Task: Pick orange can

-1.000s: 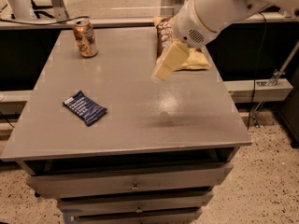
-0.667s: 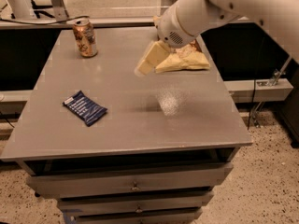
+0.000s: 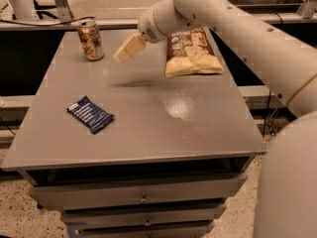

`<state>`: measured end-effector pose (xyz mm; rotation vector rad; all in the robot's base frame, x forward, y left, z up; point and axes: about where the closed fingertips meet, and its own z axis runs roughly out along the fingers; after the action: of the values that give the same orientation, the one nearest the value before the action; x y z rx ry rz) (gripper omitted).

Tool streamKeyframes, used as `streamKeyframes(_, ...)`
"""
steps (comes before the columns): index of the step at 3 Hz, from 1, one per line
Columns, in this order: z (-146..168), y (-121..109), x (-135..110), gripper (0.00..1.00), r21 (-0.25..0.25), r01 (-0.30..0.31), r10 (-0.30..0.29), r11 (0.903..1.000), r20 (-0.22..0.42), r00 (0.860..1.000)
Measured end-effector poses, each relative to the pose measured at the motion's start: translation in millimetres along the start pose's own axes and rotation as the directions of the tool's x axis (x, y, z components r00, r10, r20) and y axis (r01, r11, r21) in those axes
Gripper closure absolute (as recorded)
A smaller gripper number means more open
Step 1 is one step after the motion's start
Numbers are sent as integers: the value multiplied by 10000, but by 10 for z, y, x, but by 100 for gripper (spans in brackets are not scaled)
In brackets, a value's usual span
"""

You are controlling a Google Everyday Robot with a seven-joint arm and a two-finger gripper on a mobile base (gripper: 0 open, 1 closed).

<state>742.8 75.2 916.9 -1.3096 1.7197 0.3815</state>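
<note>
— Where does the orange can (image 3: 90, 39) stand?

— Upright at the table's (image 3: 198, 128) far left corner, just left of the fingertips and apart from them. Nothing touches it.

— And the dark blue wrapper (image 3: 90, 114)?

— Flat on the table, left of the fingers and well nearer the front edge than they are.

— The gripper (image 3: 120, 56)?

— It hangs above the tabletop beside the can, slanting down and to the left. Its pale fingers (image 3: 131, 47) are narrow, showing as one wedge with no gap, and they hold nothing.

— What is to the right?

— The chip bag (image 3: 190, 53) lies right of the fingers, under the white arm (image 3: 237, 29). Grey drawers (image 3: 143, 198) sit below the tabletop.
</note>
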Motion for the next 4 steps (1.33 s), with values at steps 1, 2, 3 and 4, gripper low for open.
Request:
streamKeyframes(1, 448, -217, -212, 0, 57, -449, 443, 9990, 753, 9962)
streamKeyframes(2, 864, -321, -400, 0, -107, -875, 881, 9961, 1521, 9844)
streamKeyframes(3, 1204, -263, -542, 0, -570, -1137, 1230, 9919, 2016, 9717)
streamKeyframes(4, 1434, -152, -624, 0, -1050, -1329, 1538, 9856, 2267, 9617)
